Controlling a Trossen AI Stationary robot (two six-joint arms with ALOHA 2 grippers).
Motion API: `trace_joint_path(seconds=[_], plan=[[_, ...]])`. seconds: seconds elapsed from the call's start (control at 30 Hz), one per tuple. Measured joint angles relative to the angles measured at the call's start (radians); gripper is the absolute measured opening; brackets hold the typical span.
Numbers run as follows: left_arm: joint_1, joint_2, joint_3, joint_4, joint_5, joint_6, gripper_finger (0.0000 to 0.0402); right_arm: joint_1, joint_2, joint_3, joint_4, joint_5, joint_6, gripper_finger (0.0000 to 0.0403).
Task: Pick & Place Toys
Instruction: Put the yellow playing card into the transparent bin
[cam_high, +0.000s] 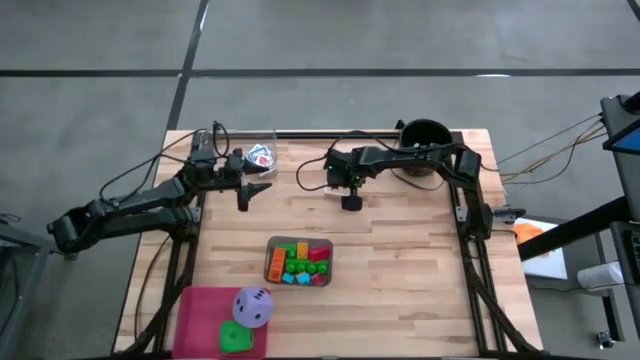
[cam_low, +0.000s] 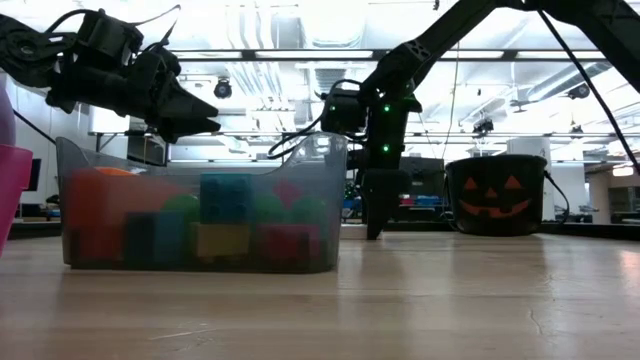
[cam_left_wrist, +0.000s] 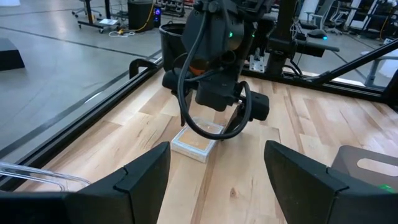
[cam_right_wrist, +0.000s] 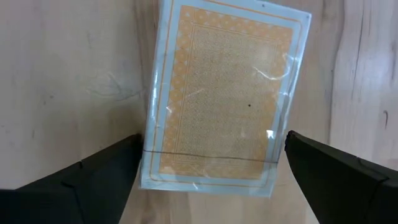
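A deck of cards in a clear case (cam_right_wrist: 221, 99), orange back up, lies flat on the wooden table (cam_high: 400, 260). My right gripper (cam_right_wrist: 214, 177) points down over it, open, one finger at each long side of the case, at its end. In the left wrist view the case (cam_left_wrist: 198, 142) shows below that gripper (cam_left_wrist: 217, 102). My left gripper (cam_high: 255, 190) waits open at the far left, above the table. Bright blocks (cam_high: 300, 262) lie in the grey tray (cam_high: 272, 262). A purple die (cam_high: 253, 307) and a green die (cam_high: 236, 337) sit on a pink tray (cam_high: 195, 305).
A black bucket with an orange face (cam_low: 497, 195) stands at the far right of the table (cam_high: 425, 135). A clear container holding a card (cam_high: 262, 155) sits at the far edge beside my left gripper. Bare wood lies right of the grey tray.
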Motion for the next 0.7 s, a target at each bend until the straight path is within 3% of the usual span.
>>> trace_joint_path(seconds=[0.1, 0.3, 0.7], plan=[[0.0, 0.0, 0.0, 0.0, 0.0, 0.0, 0.0265, 0.0, 0.001, -0.001, -0.001, -0.005, 0.0, 0.0383], [0.0, 0.0, 0.0, 0.0, 0.0, 0.0, 0.0265, 0.003, 0.001, -0.002, -0.003, -0.007, 0.0, 0.0297], [0.0, 0.0, 0.0, 0.0, 0.0, 0.0, 0.0265, 0.003, -0.014, -0.005, 0.007, -0.014, -0.007, 0.0297]])
